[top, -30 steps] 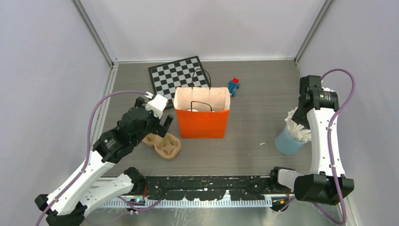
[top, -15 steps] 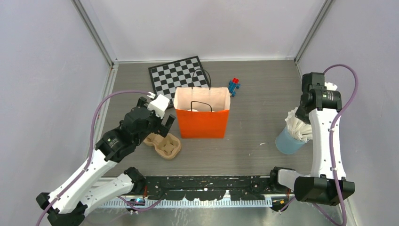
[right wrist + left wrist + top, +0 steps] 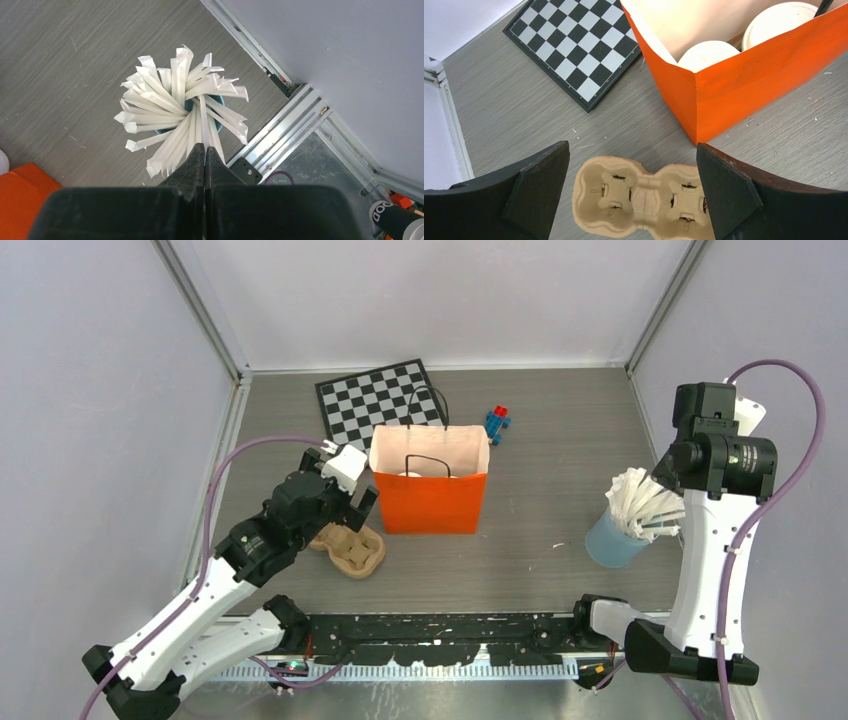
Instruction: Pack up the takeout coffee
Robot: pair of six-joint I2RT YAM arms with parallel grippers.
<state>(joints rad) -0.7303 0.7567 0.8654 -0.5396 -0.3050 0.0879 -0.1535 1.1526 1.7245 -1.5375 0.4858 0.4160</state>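
Note:
Two takeout coffee cups show only their white lids [image 3: 708, 54] [image 3: 779, 20], standing inside the open orange paper bag [image 3: 430, 502]. My left gripper [image 3: 633, 150] hangs open just left of the bag, above the empty tan pulp cup tray [image 3: 644, 200], holding nothing. At the right, my right gripper [image 3: 205, 146] is shut on one paper-wrapped straw [image 3: 202, 120] from the bunch of straws [image 3: 640, 502] standing in the pale blue tumbler [image 3: 612, 540].
A chessboard [image 3: 375, 400] lies behind the bag, and a small blue and red toy [image 3: 497, 423] lies to its right. The bag's black handles stand up. Metal frame rails and grey walls close in the table on three sides.
The right gripper closed on a straw, and that arm's wrist rose and swung right. The left arm edged slightly right toward the bag, still open.

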